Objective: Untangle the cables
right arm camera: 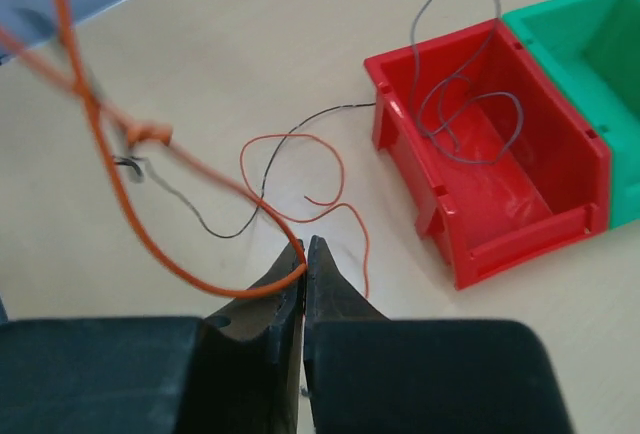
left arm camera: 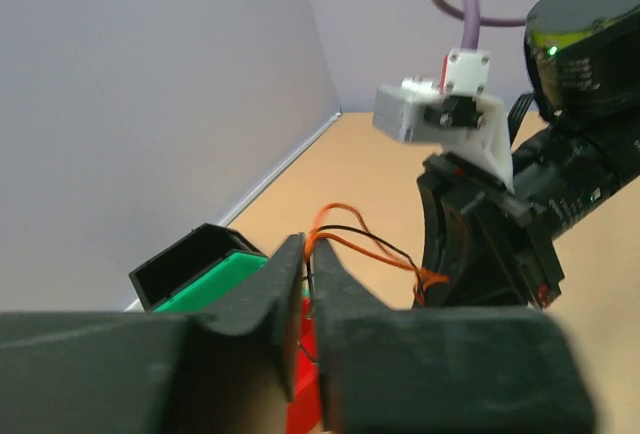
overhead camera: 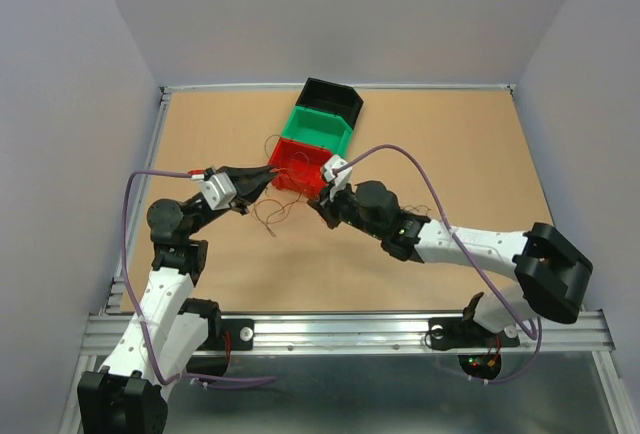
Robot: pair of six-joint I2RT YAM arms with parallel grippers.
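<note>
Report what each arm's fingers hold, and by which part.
The right fingers pinch a thin orange wire mid-strand at their tips. Between the tips of the left fingers pass thin orange and black wires; whether gripped cannot be told.

White shells and black joints on left arm (overhead camera: 160,299) and right arm (overhead camera: 470,244); purple cable (overhead camera: 123,239) ran along each; fingers (right arm camera: 250,354) were black

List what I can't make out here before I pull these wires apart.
- Top view: wires too thin to trace; crossings unreadable.
- Left wrist view: left hand: its fingers cover the contact, so its grip on the wires is unclear; right arm blocks what lies beyond.
- Right wrist view: right hand pinches the orange wire, but its knot is blurred; green bin cut by the right edge.
</note>
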